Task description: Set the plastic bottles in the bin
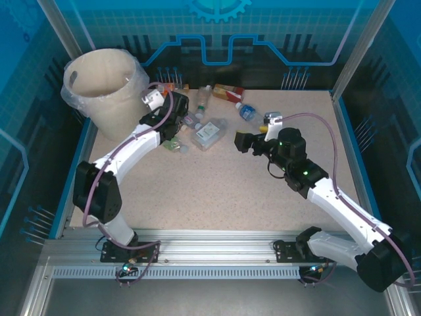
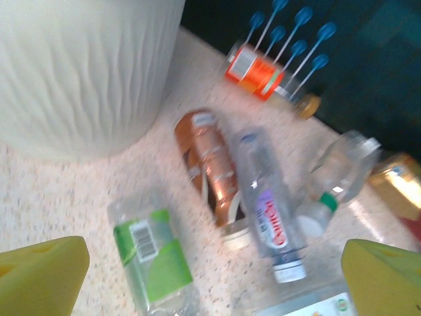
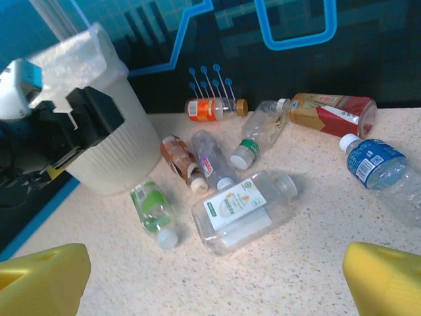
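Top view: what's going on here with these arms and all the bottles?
The job is putting the plastic bottles in the bin. Right now the bottles lie scattered on the table beside it. The left tool hovers open over a cluster near the bin. The right tool is open too, facing the pile. Neither holds anything.

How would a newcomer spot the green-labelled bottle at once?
Find the big cream-white bin in the far left corner. Beside its base lies a small clear bottle on its side. It alone has a bright green label, unlike the brown bottle and the bigger white-labelled bottle next to it.
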Available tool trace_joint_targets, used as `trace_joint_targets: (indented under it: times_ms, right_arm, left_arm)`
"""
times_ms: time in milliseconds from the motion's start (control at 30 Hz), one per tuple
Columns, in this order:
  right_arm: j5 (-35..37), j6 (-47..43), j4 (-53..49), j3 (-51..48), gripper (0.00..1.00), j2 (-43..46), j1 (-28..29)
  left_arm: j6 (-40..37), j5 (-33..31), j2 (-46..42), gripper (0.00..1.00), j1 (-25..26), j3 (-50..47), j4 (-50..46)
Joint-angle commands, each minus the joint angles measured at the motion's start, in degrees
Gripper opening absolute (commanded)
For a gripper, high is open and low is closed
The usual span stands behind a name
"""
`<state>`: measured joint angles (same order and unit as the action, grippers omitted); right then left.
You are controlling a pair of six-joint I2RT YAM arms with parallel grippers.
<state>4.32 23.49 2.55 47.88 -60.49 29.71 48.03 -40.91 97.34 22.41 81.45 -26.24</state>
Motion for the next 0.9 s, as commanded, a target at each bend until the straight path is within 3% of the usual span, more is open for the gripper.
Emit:
trace_joint_targets:
  times_ms: [0,267,500,667,867]
  right_arm:
    - [-2.4,-7.0,2.2,-0.1,1.0,-1.0,1.6]
    - [-4.5,-15.3,0.8,2.0,1.0,-5.0,5.0]
    - [-3.0,-18.7,-1.1,4.9,1.0,-8.1,8.0]
    - [-2.6,-19.6,-1.0,5.5,1.0,-8.9,8.7]
    - [-2.0,-20.2,-1.0,5.5,1.0,-9.0,8.9]
  left_arm:
    - [9.1,2.9,3.6,0.99,-0.3,-0.3,-3.5]
    - [15.8,12.1,14.0,0.99,-5.5,2.3,-5.2]
    - [14.5,15.3,20.9,0.97,-8.7,5.7,-4.9]
    - [13.7,17.8,22.7,0.86,-9.0,4.6,-2.2]
    - [11.1,21.3,21.8,0.63,-9.0,1.2,2.2]
